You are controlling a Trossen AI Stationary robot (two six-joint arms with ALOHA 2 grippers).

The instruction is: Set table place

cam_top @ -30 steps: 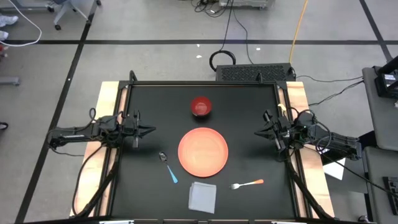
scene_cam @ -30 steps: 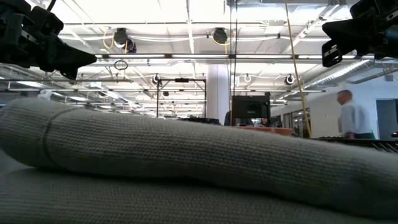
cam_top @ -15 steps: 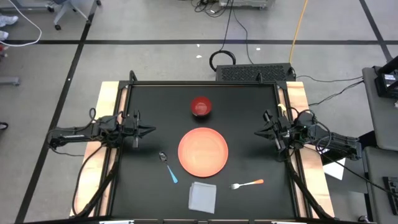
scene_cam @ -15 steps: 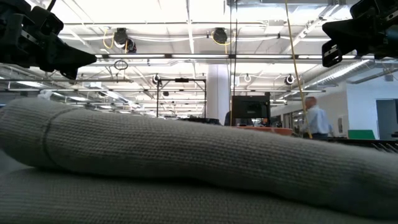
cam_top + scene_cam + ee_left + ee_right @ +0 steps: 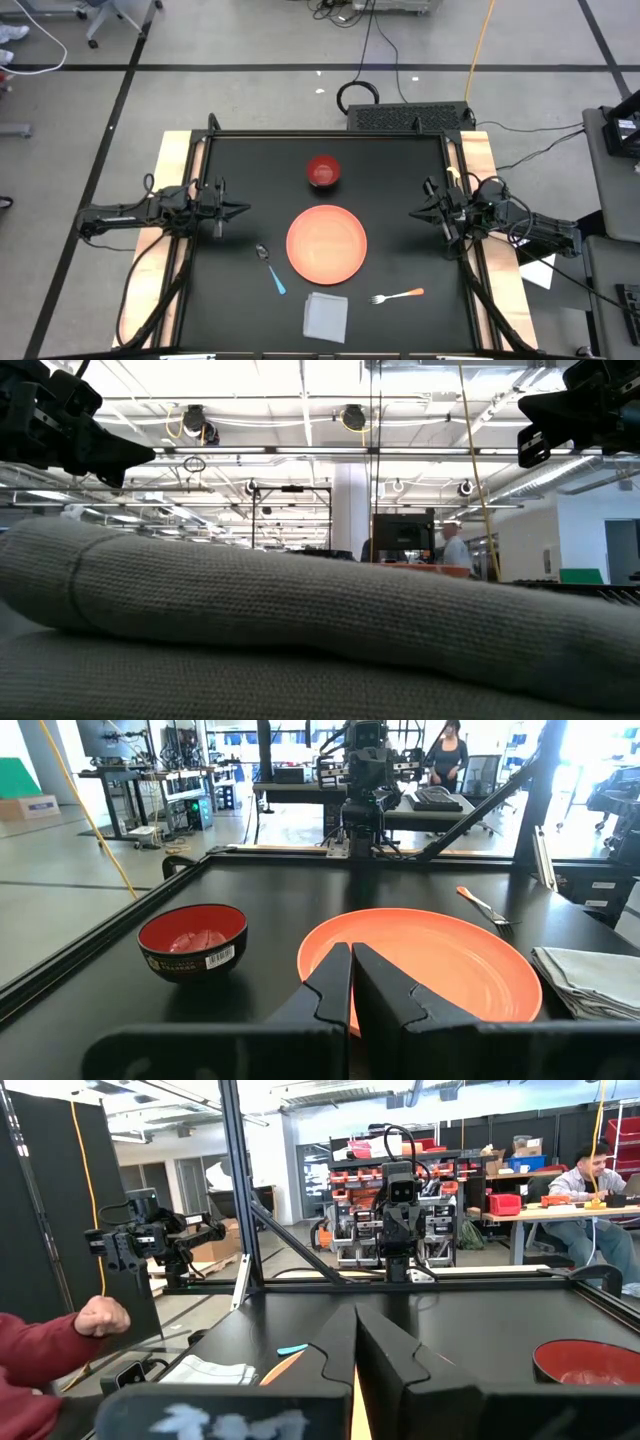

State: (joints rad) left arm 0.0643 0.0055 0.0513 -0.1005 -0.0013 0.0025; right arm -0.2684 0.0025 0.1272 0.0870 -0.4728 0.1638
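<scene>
On the table (image 5: 230, 300), the spoon (image 5: 271, 268) is laid left of the orange plate (image 5: 327, 243), its long axis slanted from bowl end to blue handle. It is found ahead of the left gripper (image 5: 240, 210), fingers pressed together. The fork (image 5: 398, 295), lying crosswise, is nearer the right gripper (image 5: 417, 211), likewise closed and empty.

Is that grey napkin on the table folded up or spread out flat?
Folded. The napkin lies as a small neat rectangle, and the left wrist view shows stacked layers at its edge.
</scene>
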